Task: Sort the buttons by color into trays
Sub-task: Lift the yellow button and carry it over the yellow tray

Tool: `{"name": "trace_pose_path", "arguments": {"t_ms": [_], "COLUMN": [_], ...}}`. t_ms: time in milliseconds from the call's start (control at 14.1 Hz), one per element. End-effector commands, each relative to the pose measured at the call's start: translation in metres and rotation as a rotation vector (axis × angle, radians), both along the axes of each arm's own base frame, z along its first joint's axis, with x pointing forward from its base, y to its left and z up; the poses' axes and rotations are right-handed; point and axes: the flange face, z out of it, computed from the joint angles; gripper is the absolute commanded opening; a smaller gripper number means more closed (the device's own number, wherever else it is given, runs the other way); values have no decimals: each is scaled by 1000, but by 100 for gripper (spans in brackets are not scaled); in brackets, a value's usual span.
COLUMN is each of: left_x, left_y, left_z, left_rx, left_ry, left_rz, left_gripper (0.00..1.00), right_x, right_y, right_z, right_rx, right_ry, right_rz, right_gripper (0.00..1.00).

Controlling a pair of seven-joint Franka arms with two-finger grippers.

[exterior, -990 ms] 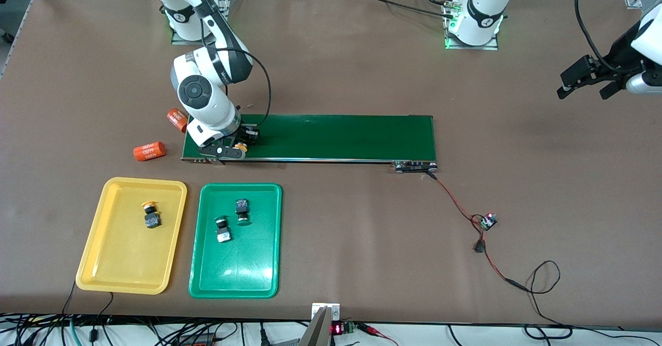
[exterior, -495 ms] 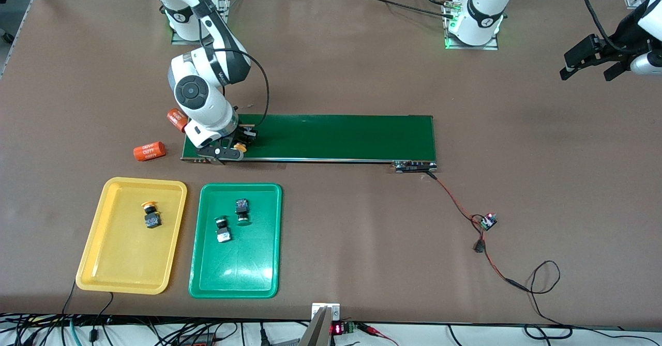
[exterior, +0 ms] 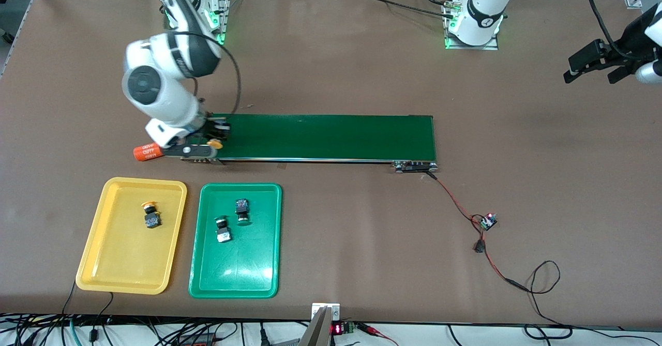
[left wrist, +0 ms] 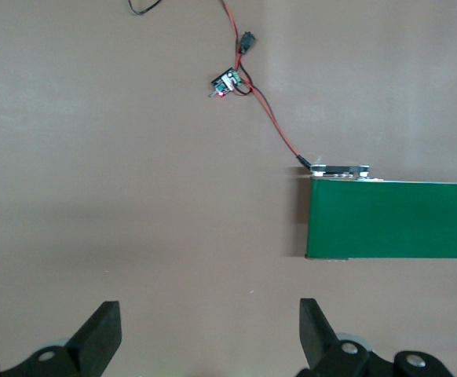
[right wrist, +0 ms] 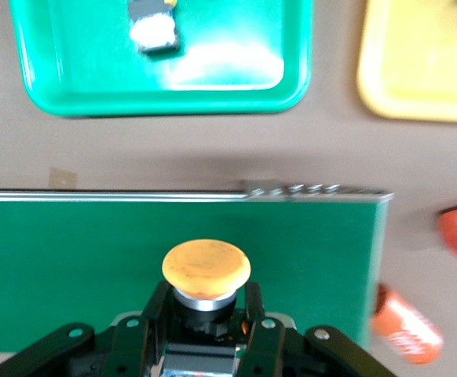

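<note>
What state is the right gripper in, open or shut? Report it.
Shut on the yellow button. In the right wrist view the right gripper clamps the button's black body from both sides, over the green belt.

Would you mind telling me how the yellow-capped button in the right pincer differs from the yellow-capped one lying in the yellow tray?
The held button is clamped in the shut right pincer over the conveyor belt's end; the tray button lies free on the yellow tray. In the front view the held button's cap points toward the camera, the tray button's away. Both have yellow caps on black bodies.

Brown table (exterior: 362, 66): conveyor belt (exterior: 331, 137), yellow tray (exterior: 98, 263), green tray (exterior: 248, 273) (side by side).
</note>
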Motion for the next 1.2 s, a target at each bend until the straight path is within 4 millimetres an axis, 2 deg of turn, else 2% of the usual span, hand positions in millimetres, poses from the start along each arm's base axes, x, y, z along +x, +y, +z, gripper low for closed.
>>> {"name": "trace_pose_path", "arguments": {"t_ms": [0, 283, 707, 778, 848, 1131], "left_x": [5, 7, 5, 5, 5, 4], "left_y": [-4, -2, -4, -5, -5, -1], "left_z": [7, 17, 17, 16, 16, 18], "left_rx": [53, 52, 49, 52, 52, 52], "left_ry": [4, -33, -21, -19, -19, -19], "left_rz": [-26, -18, -17, -22, -23, -22], "left_gripper": [100, 100, 100, 100, 100, 100], "right_x": [21, 55, 108, 115, 122, 138], "right_y": [-48, -79, -178, -182, -176, -184], "right_z": [12, 1, -37, -37, -36, -51], "right_rx": [9, -78, -171, -169, -166, -160], "right_ry": [-9, -32, -124, -131, -140, -143], "right_rz": [99, 152, 314, 321, 329, 357], "right_gripper": [26, 26, 26, 26, 26, 26]}}
